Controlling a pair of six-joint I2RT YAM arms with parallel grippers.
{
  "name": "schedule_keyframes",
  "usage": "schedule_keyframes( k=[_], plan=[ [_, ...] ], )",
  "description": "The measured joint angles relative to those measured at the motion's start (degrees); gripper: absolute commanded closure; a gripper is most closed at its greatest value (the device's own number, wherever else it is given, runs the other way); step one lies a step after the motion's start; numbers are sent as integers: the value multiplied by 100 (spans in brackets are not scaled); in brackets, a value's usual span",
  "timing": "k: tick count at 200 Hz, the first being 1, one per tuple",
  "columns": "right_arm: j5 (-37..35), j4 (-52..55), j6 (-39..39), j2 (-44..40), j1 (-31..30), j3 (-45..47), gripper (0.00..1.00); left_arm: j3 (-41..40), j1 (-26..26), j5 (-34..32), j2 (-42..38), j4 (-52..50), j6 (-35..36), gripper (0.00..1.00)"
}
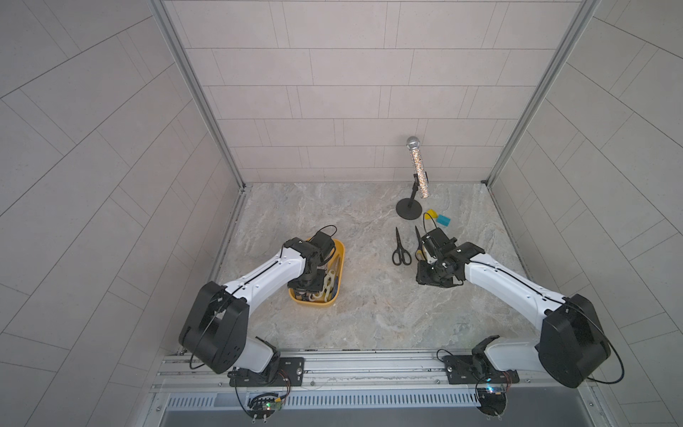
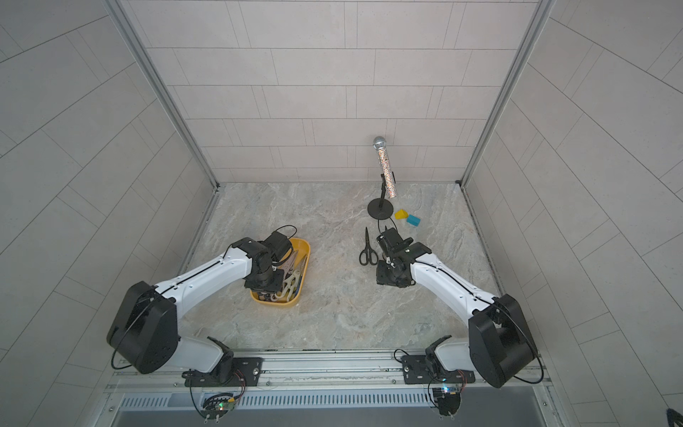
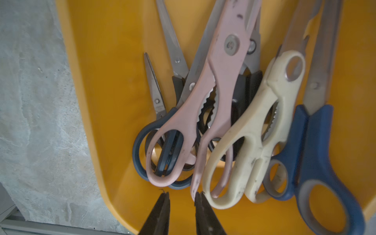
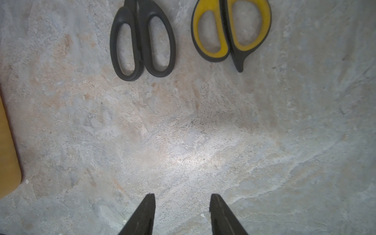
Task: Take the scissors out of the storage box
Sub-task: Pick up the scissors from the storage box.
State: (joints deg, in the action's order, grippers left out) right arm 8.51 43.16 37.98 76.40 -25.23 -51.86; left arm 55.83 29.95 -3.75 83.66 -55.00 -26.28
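The shallow yellow plastic storage box [image 1: 342, 255] sits left of the middle of the marbled grey tabletop [image 1: 369, 314], about halfway between its near and far edges, with its long sides running roughly near to far. A wide bare stretch of tabletop lies between the box and the right side, and the strip along the near edge and the far left corner are bare too.

Two pairs lie on the right half, blades towards the far edge. They are the black-handled scissors [image 1: 400, 249] and, just beside them, the yellow-and-black-handled scissors [image 4: 227, 30], partly under the right arm in both top views. Near the far right corner stand a glittery silver microphone on a black round-based stand [image 1: 417, 166], a small yellow block [image 1: 430, 215] and a teal block [image 1: 443, 220].

In the box, the pale pink kitchen shears [image 3: 221, 67] lie on top of the pile. Beside them are the cream kitchen shears [image 3: 264, 114] and the large blue-handled scissors [image 3: 317, 146], with a smaller dark-blue-handled pair [image 3: 138, 146] and black handles underneath.

The left gripper [image 3: 182, 195] is low inside the box's near end. Its jaws are a narrow gap apart with only box floor between them. The pink handle's end meets one fingertip [image 3: 200, 198], but actual contact cannot be told.

The right gripper [image 4: 182, 196] hovers over bare tabletop with its jaws apart, holding nothing.
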Motion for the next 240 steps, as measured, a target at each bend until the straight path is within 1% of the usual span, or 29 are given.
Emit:
schedule_keyframes(
  k=[23,59,86,124,164,214,240],
  plan=[
    [-31,20,-26,0,0,0,52,7,68,11,105,111,-2,72],
    [-109,66,-94,0,0,0,52,31,181,42,476,289,-7,72],
    [-144,92,-157,0,0,0,52,31,201,42,568,350,-7,73],
    [-170,142,-216,0,0,-68,52,24,201,-26,605,439,-26,81],
    [-225,179,-251,0,0,-118,52,0,201,-70,608,501,-26,100],
    [-280,229,-264,0,0,-118,52,0,201,-153,566,374,-17,100],
    [-280,232,-264,0,0,-118,52,9,195,-339,334,114,-17,100]
  ],
)
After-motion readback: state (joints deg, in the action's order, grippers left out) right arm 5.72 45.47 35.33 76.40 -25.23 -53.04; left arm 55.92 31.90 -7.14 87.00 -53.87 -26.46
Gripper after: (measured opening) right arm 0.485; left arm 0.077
